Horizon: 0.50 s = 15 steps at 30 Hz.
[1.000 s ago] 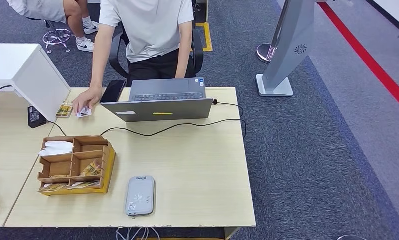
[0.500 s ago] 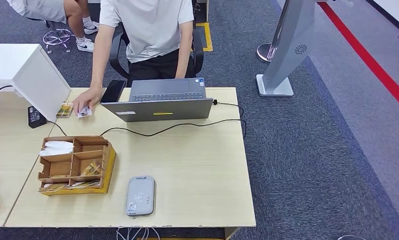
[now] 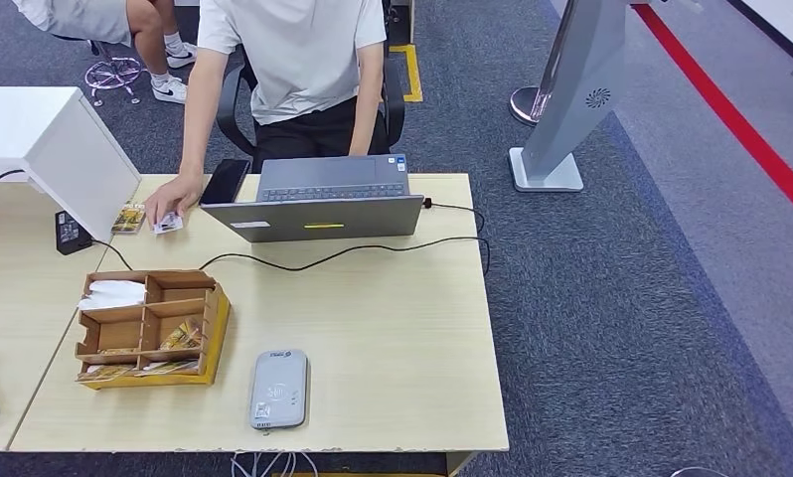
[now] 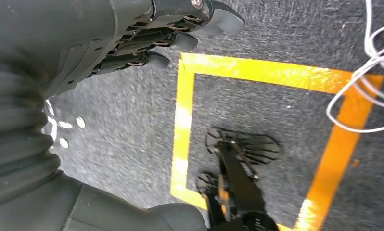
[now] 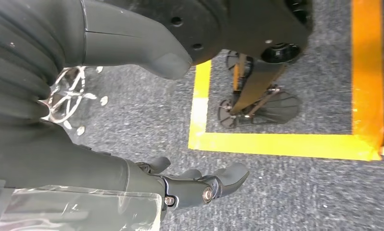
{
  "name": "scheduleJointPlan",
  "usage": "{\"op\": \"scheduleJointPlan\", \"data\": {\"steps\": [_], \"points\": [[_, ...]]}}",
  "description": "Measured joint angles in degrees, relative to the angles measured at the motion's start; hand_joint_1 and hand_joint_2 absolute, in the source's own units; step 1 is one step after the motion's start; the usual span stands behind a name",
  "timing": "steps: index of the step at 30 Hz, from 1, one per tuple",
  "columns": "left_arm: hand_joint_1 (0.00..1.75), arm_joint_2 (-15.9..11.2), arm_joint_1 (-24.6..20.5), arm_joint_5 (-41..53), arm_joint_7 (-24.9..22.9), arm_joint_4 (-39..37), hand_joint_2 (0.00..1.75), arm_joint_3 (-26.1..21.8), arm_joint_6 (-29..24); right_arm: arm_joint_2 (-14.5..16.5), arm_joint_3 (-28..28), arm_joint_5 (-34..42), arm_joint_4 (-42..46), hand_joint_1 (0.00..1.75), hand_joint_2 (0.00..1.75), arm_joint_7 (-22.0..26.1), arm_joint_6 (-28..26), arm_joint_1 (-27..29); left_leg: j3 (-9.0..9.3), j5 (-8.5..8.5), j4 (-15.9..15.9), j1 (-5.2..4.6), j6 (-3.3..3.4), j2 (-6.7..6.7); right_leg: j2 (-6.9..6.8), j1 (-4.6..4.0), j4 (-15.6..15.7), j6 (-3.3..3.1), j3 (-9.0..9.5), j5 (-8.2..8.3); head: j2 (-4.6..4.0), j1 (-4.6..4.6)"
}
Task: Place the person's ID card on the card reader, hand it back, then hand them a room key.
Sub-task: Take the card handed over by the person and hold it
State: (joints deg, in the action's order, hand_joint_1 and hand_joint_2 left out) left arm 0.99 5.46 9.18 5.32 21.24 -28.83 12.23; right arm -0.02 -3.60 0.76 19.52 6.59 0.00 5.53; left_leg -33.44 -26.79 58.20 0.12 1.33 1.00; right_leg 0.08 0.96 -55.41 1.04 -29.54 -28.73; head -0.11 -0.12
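Lying flat under the person's hand (image 3: pixel 170 202), the ID card (image 3: pixel 168 224) looks thin, light and slippery, so pinching its edge seems best. The left hand (image 4: pixel 147 36) and right hand (image 5: pixel 180 185) hang with fingers apart, holding nothing.

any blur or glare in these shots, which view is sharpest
Head view: sharpest, evenly lit, soft shadows, card reader and laptop crisp, only mild sheen on the table. Left wrist view: left hand close and dark, yellow floor tape washed out by glare. Right wrist view: right hand fairly sharp, nearer cover soft.
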Motion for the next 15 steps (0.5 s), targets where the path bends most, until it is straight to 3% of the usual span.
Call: {"op": "scheduleJointPlan", "data": {"steps": [3, 4, 5, 7, 8, 9, 14, 15], "points": [[0.0, 0.2, -0.7, 1.7, 1.1, -0.7, 1.75, -5.4, 2.3, 0.0, -0.9, 0.2, -0.7, 0.0, 0.44, 1.3, 0.0, -0.6, 0.0, 0.0, 0.0, 0.0, 0.0, 0.0, 0.0, 0.0, 0.0, 0.0, 0.0, 0.0, 0.0, 0.0], [0.0, 0.2, -0.9, 2.3, 1.4, -0.9, 1.75, -7.3, 3.0, 0.0, -1.2, 0.2, -1.0, 0.0, 0.44, 1.7, 0.0, -0.8, 0.0, 0.0, 0.0, 0.0, 0.0, 0.0, 0.0, 0.0, 0.0, 0.0, 0.0, 0.0, 0.0, 0.0], [0.0, 0.3, -1.1, 2.8, 1.8, -1.2, 1.31, -9.1, 3.8, 0.0, -1.4, 0.2, -1.2, 0.0, 0.87, 2.2, 0.0, -1.0, 0.0, 0.0, 0.0, 0.0, 0.0, 0.0, 0.0, 0.0, 0.0, 0.0, 0.0, 0.0, 0.0, 0.0], [0.0, 0.5, -1.6, 3.9, 2.5, -1.7, 1.31, -12.9, 5.3, 0.0, -2.0, 0.2, -1.8, 0.0, 1.75, 3.1, 0.0, -1.4, 0.0, 0.0, 0.0, 0.0, 0.0, 0.0, 0.0, 0.0, 0.0, 0.0, 0.0, 0.0, 0.0, 0.0], [0.0, 0.6, -1.8, 4.5, 2.8, -2.0, 1.31, -14.7, 6.0, 0.0, -2.3, 0.2, -2.0, 0.0, 1.75, 3.5, -0.1, -1.5, 0.0, 0.0, 0.0, 0.0, 0.0, 0.0, 0.0, 0.0, 0.0, 0.0, 0.0, 0.0, 0.0, 0.0], [0.0, 0.7, -2.0, 5.1, 3.2, -2.2, 1.75, -16.6, 6.7, 0.0, -2.6, 0.2, -2.2, 0.0, 1.75, 4.0, -0.3, -1.7, 0.0, 0.0, 0.0, 0.0, 0.0, 0.0, 0.0, 0.0, 0.0, 0.0, 0.0, 0.0, 0.0, 0.0], [0.0, 2.6, -3.0, 8.0, 5.0, -2.1, 1.75, -24.6, 7.5, 0.5, -4.5, 0.3, -2.7, 0.0, 1.75, 6.5, -4.3, -2.5, 0.01, 0.0, 0.0, 0.0, 0.0, 0.0, 0.0, 0.01, 0.0, 0.0, 0.0, 0.01, 0.0, 0.0], [0.0, 3.1, -3.3, 8.7, 5.3, -1.7, 1.75, -25.9, 7.2, 0.7, -5.0, 0.2, -2.6, 0.0, 1.31, 6.9, -5.3, -2.6, 0.01, 0.0, 0.0, 0.0, 0.0, 0.0, 0.0, 0.01, 0.0, 0.0, 0.01, 0.01, 0.0, 0.01]]}}
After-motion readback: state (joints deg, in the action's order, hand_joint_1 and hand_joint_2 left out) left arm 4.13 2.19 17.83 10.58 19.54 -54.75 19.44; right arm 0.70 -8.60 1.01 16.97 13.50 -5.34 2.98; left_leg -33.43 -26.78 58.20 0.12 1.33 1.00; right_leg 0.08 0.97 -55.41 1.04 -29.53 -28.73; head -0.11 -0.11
